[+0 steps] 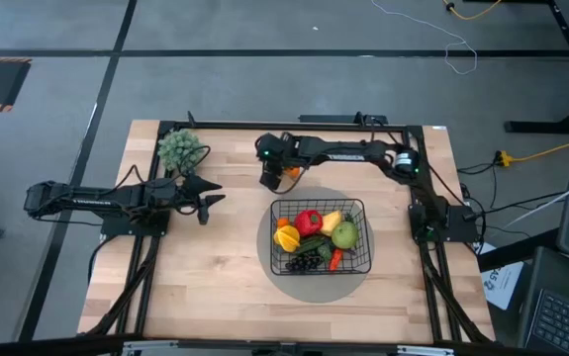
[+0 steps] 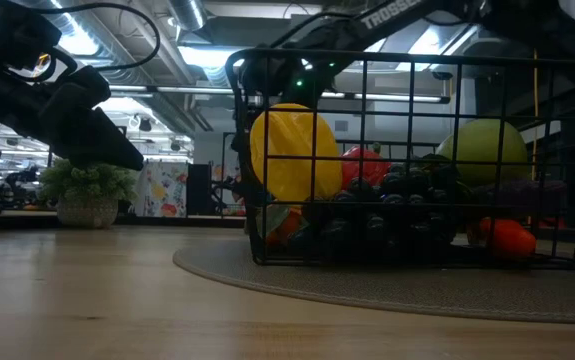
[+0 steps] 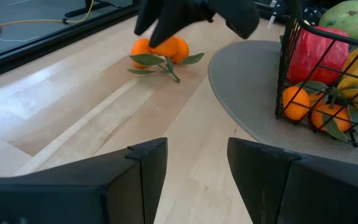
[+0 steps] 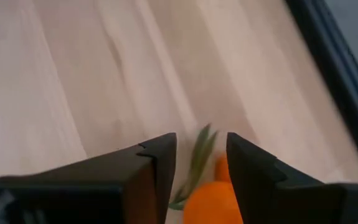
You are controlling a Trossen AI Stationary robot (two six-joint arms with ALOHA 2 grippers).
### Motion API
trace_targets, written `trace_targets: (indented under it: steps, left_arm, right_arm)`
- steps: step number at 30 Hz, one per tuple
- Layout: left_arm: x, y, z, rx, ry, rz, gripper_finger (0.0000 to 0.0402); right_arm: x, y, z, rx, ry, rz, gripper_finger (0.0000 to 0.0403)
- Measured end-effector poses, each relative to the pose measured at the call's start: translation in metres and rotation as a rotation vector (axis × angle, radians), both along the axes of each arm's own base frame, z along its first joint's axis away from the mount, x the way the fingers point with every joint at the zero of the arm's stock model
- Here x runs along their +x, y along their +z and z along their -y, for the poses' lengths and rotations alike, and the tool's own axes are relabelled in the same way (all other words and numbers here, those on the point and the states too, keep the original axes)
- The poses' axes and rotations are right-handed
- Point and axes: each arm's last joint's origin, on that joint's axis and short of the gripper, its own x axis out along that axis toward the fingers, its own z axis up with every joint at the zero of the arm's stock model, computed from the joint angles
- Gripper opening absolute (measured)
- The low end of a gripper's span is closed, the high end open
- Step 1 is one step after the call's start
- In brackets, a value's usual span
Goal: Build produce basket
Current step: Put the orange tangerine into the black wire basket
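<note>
The right gripper (image 4: 200,165) has its fingers parted a little, and an orange cluster (image 4: 211,199) with green leaves shows in the gap between them, lying on the bare table (image 1: 215,267) just beyond the grey disc (image 1: 264,267); whether the fingers touch it cannot be told. In the left wrist view the same cluster (image 3: 160,51) sits under that gripper, near the disc's edge. The basket (image 1: 361,259) stands on the disc, holding a red pepper (image 1: 309,222), green fruit (image 1: 344,235), yellow fruit (image 1: 331,222), grapes (image 1: 306,262) and oranges (image 1: 287,237). The left gripper (image 1: 210,201) hovers well apart, its fingers spread and empty, beside a small potted plant (image 1: 179,150).
</note>
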Motion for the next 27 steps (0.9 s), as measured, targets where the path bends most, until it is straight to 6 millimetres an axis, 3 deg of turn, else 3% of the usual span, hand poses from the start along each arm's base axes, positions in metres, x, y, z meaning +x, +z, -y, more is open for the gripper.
trace_targets:
  steps: [12,21,27]
  left_arm:
    - [0.0,0.0,0.0,0.0,0.0,0.0,0.0157]
    - [0.0,0.0,0.0,0.0,0.0,0.0,0.0157]
    - [0.0,0.0,0.0,0.0,0.0,0.0,0.0157]
  right_arm:
    - [0.003,-0.032,0.003,-0.023,0.009,-0.115,0.013]
    - [-0.002,-0.036,0.005,-0.056,0.032,-0.2,0.0129]
    - [-0.011,-0.037,0.013,-0.124,0.004,-0.306,0.0075]
